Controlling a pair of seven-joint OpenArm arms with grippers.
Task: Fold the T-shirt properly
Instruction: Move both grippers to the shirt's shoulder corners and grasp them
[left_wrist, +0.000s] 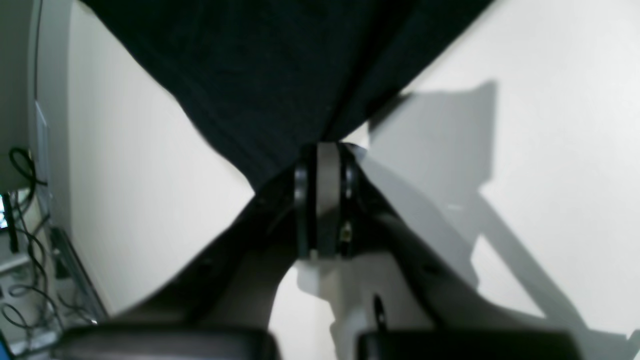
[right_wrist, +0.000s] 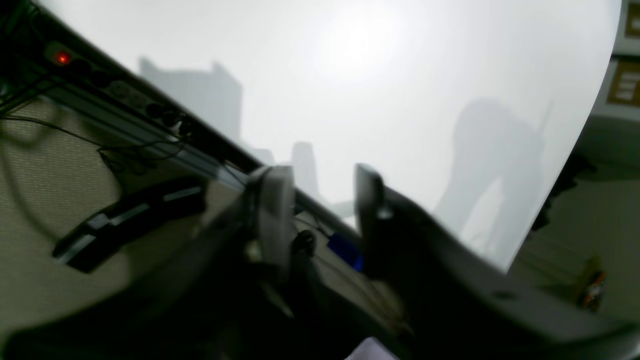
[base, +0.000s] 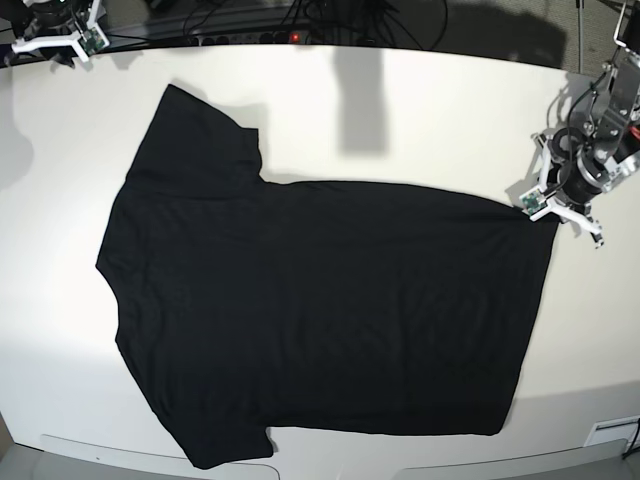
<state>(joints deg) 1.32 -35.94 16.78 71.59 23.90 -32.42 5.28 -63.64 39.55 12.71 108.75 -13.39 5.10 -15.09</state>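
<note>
The black T-shirt lies spread flat on the white table, plain side up, with its sleeves toward the left. My left gripper is at the shirt's far right corner. In the left wrist view its fingers are pressed together, and the black cloth narrows to a point that runs in between their tips. My right gripper is at the table's far left corner, away from the shirt. In the right wrist view this gripper stands open with nothing between its fingers.
A power strip with a red light and loose cables run along the table's back edge, also visible as a power strip in the right wrist view. Cables hang past the table's edge beside the left arm.
</note>
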